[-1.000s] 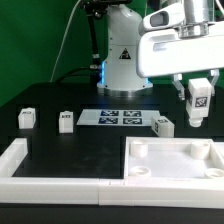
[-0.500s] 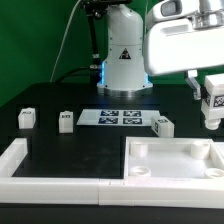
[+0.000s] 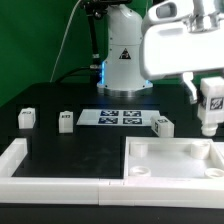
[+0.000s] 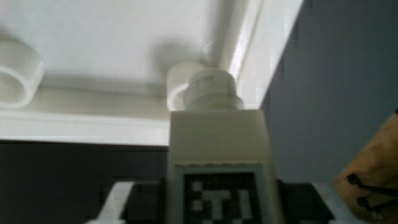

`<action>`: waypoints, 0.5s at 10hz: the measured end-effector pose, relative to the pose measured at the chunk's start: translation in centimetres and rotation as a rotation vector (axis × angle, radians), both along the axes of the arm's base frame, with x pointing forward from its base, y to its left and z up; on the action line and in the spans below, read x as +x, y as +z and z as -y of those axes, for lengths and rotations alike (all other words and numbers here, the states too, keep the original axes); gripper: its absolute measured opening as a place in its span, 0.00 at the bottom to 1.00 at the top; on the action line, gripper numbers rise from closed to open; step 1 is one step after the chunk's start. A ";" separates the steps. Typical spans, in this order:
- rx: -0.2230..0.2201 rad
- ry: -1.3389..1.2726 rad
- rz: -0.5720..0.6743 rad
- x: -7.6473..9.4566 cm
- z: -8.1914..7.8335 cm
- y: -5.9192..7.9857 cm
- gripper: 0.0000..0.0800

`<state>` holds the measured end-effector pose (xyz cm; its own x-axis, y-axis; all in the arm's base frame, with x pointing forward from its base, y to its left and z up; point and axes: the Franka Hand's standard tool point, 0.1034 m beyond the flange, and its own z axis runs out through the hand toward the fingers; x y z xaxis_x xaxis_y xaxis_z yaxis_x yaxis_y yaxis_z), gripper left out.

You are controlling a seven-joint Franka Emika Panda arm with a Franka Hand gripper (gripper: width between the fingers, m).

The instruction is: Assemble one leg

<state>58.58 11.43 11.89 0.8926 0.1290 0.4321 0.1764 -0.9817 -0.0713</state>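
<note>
Leg (image 3: 210, 108): small white plastic block with a black-and-white square tag. It hangs upright in the claw (image 3: 206, 92) at the exterior view's right, over the far right corner of the tray and clear of the black bench (image 3: 60, 140). The claw is closed on the leg's tagged upper body, with a dark finger (image 3: 190, 88) against one side. It grips nothing else.

Nearest: large white tray-like part with raised rim (image 3: 165, 182), flat on the bench, open side up, with rounded sockets in its far corners.

Wrist view: the leg (image 4: 214, 150) runs out from the claw (image 4: 214, 200), its narrow end aimed just inside the tray rim (image 4: 267, 45). A second round socket (image 4: 11, 75) sits well apart from it. The picture is soft here, so I cannot tell whether the tip touches the corner socket or sits just above it.

Behind the tray: one loose white tagged block (image 3: 162, 125) just beyond the far rim. Two more (image 3: 66, 121) (image 3: 25, 118) lie toward the exterior view's left. Between them is the thin flat white marker board (image 3: 120, 117). Farthest back is the white robot base (image 3: 120, 60).

Step in hand, as I judge it: bringing this leg to the tray's corner socket for seating. No leg looks fitted yet.

The next move calls for:
- centring the narrow end on the socket
- keeping the leg plumb
- lowering gently, probably then twisting it home

A tilted or off-centre approach would likely jam it on the socket lip or against the rim.
</note>
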 end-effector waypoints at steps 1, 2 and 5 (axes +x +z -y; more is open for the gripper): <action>-0.002 0.012 0.013 1.0 -0.1 0.2 0.36; -0.003 0.023 0.021 1.9 -0.3 0.0 0.36; -0.020 0.062 0.039 3.9 -0.2 -0.5 0.36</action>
